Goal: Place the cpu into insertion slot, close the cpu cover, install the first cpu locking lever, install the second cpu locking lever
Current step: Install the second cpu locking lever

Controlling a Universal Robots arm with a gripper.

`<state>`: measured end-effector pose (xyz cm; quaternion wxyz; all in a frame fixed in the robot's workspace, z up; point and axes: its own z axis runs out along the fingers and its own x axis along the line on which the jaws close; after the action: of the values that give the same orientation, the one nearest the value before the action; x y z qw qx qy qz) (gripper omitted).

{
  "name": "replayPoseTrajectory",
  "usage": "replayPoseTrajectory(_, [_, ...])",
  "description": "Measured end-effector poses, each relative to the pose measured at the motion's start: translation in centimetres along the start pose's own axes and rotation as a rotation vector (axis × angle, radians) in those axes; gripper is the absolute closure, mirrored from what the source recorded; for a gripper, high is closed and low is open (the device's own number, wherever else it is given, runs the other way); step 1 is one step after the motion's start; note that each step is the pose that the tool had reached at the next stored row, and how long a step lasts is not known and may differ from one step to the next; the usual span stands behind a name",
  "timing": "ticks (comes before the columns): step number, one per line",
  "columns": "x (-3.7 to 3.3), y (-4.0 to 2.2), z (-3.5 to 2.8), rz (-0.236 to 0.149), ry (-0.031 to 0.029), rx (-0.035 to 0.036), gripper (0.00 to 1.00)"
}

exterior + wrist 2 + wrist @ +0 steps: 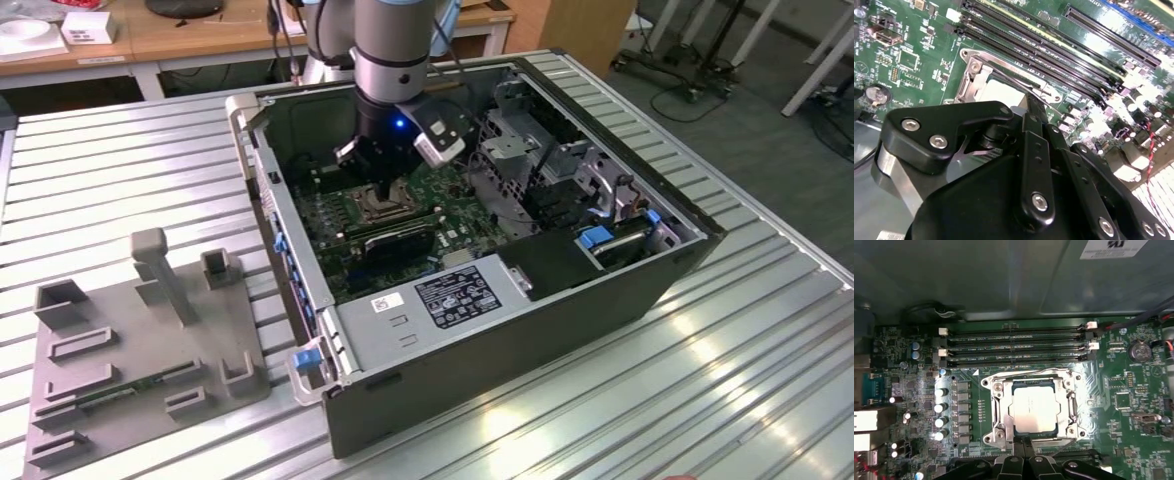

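One open computer case (534, 300) lies on a slatted metal table (120, 170), with a grey fixture plate (134, 350) beside it toward the exterior view's left. Green motherboard (1134, 405) covers the case floor; four long black memory slots (1014, 342) run parallel just beside the socket. Arm (390, 50) reaches down into the case, its gripper (391, 195) hanging directly over the socket area. Insertion slot (1029, 407), a square with a metal rim, holds the cpu (1034, 410), whose silvery top lies flat and level inside it. Cpu cover (1030, 379) lies down around the chip as a thin metal frame, the chip showing through its cut-out centre. In the second wrist view the black gripper (1030, 107) stands at the socket's edge, fingers (1033, 150) drawn together into a narrow point with nothing between them; their tip is just beside the cover (974, 80); whether it touches cannot be told
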<state>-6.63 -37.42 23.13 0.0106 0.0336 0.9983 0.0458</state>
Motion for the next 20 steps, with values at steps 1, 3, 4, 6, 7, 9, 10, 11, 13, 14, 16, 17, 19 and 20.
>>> replayPoseTrajectory(1, [-0.01, 0.02, -0.24, 0.0, 0.0001, 0.0001, 0.89])
replayPoseTrajectory(3, [-0.03, 0.06, -0.65, 0.0, 0.0005, 0.0001, 0.89])
replayPoseTrajectory(4, [-0.04, 0.08, -0.84, 0.0, 0.0007, 0.0001, 0.89])
replayPoseTrajectory(6, [-0.04, 0.11, -1.15, 0.0, 0.0011, 0.0001, 0.89])
replayPoseTrajectory(7, [-0.05, 0.12, -1.29, 0.0, 0.0016, 0.0003, 0.89])
replayPoseTrajectory(9, [-0.08, 0.11, -1.35, 0.0, 0.003, 0.0, 0.89])
replayPoseTrajectory(10, [-0.1, 0.06, -1.37, 0.0, 0.0043, 0.0002, 0.89])
replayPoseTrajectory(11, [-0.12, -0.01, -1.4, 0.0, 0.0065, 0.0004, 0.89])
replayPoseTrajectory(13, [-0.16, -0.22, -1.46, 0.001, 0.0112, 0.0009, 0.89])
replayPoseTrajectory(14, [-0.19, -0.33, -1.49, 0.001, 0.0136, 0.001, 0.89])
replayPoseTrajectory(16, [-0.24, -0.56, -1.55, 0.002, 0.0185, 0.0013, 0.89])
replayPoseTrajectory(17, [-0.27, -0.68, -1.57, 0.002, 0.0211, 0.0014, 0.89])
replayPoseTrajectory(19, [-0.32, -0.89, -1.61, 0.002, 0.0258, 0.0018, 0.89])
replayPoseTrajectory(20, [-0.34, -0.98, -1.62, 0.002, 0.0274, 0.0019, 0.89])
